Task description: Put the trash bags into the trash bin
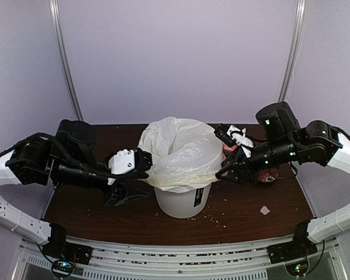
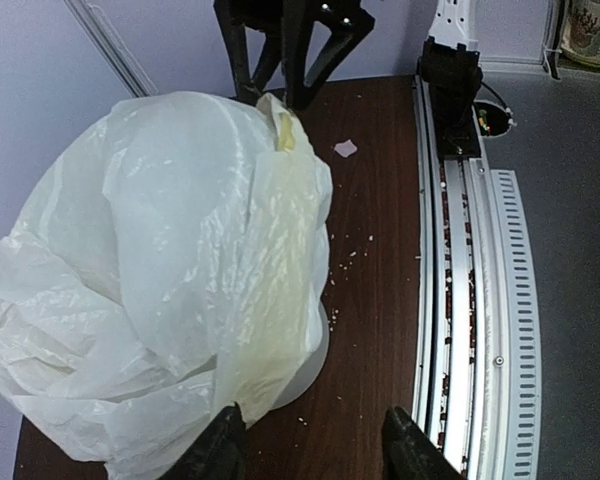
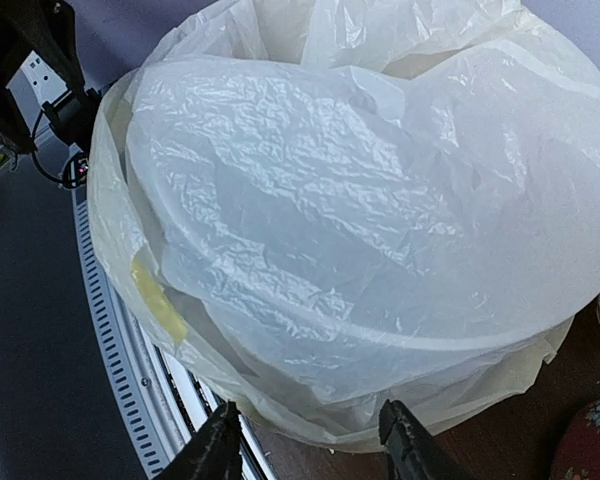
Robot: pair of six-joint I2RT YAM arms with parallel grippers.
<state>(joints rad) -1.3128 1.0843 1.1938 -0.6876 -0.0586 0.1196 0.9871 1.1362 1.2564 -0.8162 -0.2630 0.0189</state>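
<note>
Note the trash bag (image 1: 184,149) draped over the mouth of the trash bin (image 1: 178,204), upright in the middle of the table (image 1: 251,224), black label (image 1: 199,196) facing near right. Seems only part-way in: hem folded down outside the rim along the front, middle sagging into the opening, a loose lobe billowing above the rim at the back left. Judge the job unfinished, with that lobe not yet tucked down.

Left gripper (image 2: 310,450): jaws partly open, clamping nothing, beside the bin's left side, the bag's hanging folds just at one finger (image 2: 220,450); cannot tell whether touching. Right gripper (image 3: 310,450): likewise partly open, clamping nothing, just below the folded hem on the opposite side.

Expect almost no weight and no stiffness: thin, crinkly, translucent film, probably slick between pads and quick to spring back up. Take hold at the hem, pinching a gathered fold of several layers rather than a single sheet. Avoid the stretch pulled over the rim, likely to tear or to drag the light-looking bin along. Note a yellowish patch (image 3: 160,300) on the hem, perhaps a firmer spot to pinch; cannot tell its nature. Pull down and outward gently, both sides together, to guard against tipping.

Elsewhere on the table: a small paper scrap (image 1: 265,210) at the near right, red-patterned bowls (image 1: 269,175) close by the right arm, scattered crumbs (image 1: 213,217) near the bin's foot.
</note>
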